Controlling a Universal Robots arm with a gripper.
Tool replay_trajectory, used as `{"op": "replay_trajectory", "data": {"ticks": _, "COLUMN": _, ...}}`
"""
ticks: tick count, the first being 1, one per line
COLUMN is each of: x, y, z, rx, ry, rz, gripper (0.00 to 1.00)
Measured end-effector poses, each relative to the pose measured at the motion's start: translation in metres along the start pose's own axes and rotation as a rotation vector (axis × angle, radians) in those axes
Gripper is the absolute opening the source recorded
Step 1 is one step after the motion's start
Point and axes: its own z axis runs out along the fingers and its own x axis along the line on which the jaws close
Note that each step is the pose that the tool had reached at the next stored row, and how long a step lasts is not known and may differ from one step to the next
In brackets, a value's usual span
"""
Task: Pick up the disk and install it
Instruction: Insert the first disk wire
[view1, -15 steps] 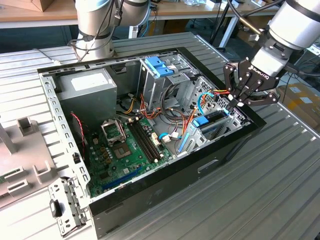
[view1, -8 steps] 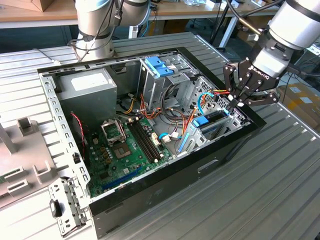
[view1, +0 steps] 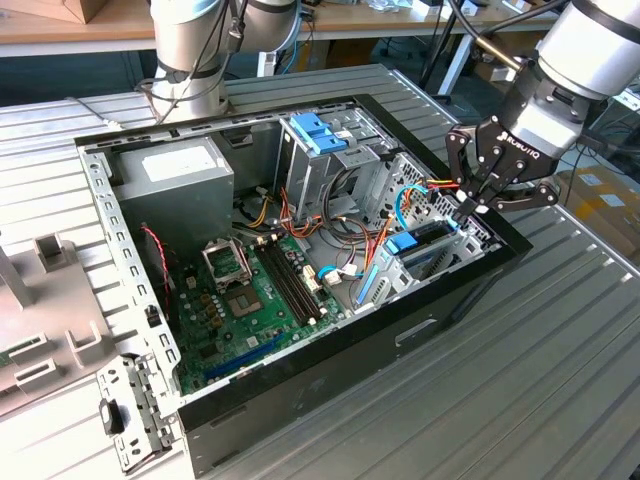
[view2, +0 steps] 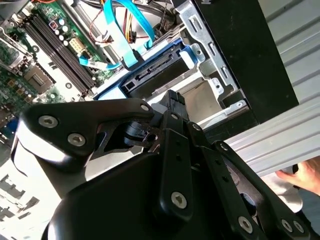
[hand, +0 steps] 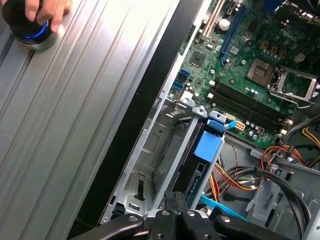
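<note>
Hovering over the drive cage at the front corner of the open PC case (view1: 330, 350), the hand (view1: 478, 207) sits just above the disk (view1: 425, 243), which is standing on edge inside the metal drive cage (view1: 470, 235) near the case's black front wall. In the exterior view the fingertips look drawn in close together, tips right by the top edge of the disk or the cage beside it, and I honestly can't tell whether they're pinching anything or just touching. In both wrist views the black finger links crowd the foreground with the fingertips (hand: 174, 202) bunched together at the cage rim.

The disk (hand: 200, 165) shows its blue plastic rail and a blue tab in the first wrist view, slotted next to an empty-looking bay of bare sheet metal. A light blue flat cable (view2: 127, 35) runs across near the disk's connector end in the second wrist view.

Rest of the case: green motherboard (view1: 250, 290) lying flat, grey power supply (view1: 170, 180) in the far corner on the exterior view's left, blue bracket (view1: 318, 133) on top of the upper bay. The whole thing sits on a ribbed metal counter (view1: 560, 380). A person's hand (hand: 42, 12) rests on a round black device (hand: 27, 30) with a blue glowing ring on the counter.
</note>
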Motion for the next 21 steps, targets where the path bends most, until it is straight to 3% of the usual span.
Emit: {"op": "replay_trajectory", "data": {"ticks": 21, "x": 0.0, "y": 0.0, "z": 0.0, "rx": -0.0095, "ry": 0.0043, "rz": -0.135, "gripper": 0.11}}
